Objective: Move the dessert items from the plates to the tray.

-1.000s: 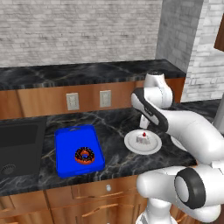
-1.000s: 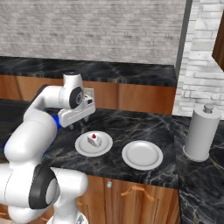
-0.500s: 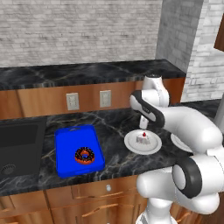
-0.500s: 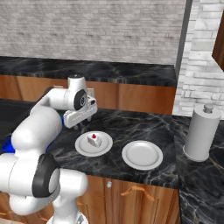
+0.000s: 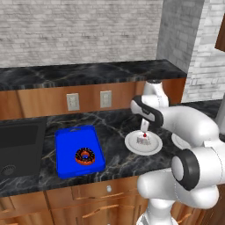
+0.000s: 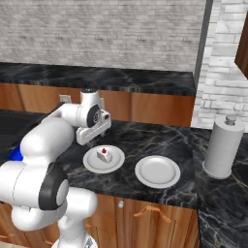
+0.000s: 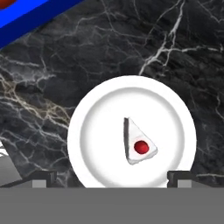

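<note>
- Even, diffuse rendered lighting is seen throughout; no glare is produced.
- Hardly any shadows are cast.
- Slight pixel softness is noted.

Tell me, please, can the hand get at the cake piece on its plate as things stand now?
Probably yes. The hand hangs open right above the cake piece, which sits alone on its plate, and nothing stands between them. A straight descent looks free.

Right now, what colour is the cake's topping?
Red, a cherry on the white cake piece; clearest in the hand view.
</note>
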Controlling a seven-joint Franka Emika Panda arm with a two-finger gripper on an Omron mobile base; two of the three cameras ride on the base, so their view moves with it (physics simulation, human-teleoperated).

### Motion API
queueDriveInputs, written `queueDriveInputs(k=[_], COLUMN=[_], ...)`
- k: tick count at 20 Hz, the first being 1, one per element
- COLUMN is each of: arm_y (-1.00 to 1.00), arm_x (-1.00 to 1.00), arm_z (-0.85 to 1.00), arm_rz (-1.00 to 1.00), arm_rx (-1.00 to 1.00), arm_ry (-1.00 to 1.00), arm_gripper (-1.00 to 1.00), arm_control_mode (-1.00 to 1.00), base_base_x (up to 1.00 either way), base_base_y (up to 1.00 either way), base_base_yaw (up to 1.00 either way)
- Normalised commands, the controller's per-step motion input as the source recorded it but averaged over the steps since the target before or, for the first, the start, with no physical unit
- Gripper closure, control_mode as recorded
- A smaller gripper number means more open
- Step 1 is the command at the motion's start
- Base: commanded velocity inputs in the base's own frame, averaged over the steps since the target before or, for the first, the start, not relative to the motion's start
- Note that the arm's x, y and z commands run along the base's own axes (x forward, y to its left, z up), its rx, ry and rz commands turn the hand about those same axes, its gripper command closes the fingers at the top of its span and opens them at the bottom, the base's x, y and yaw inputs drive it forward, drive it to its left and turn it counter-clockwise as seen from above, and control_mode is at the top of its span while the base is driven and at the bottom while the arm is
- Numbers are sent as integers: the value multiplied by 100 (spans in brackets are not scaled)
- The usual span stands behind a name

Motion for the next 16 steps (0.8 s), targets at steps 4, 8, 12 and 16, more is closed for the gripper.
queueDriveInputs(k=[4,8,12,16], arm_y=[0,-1,-6,-6], arm_x=[11,10,11,13], arm_z=[-23,-20,-21,-24], arm_rz=[1,0,1,2], arm_rx=[0,0,0,0], arm_ry=[0,0,0,0], arm_gripper=[-100,-100,-100,-100], arm_control_mode=[-100,-100,-100,-100], base_base_x=[0,0,0,0], base_base_y=[0,0,0,0], base_base_yaw=[0,0,0,0])
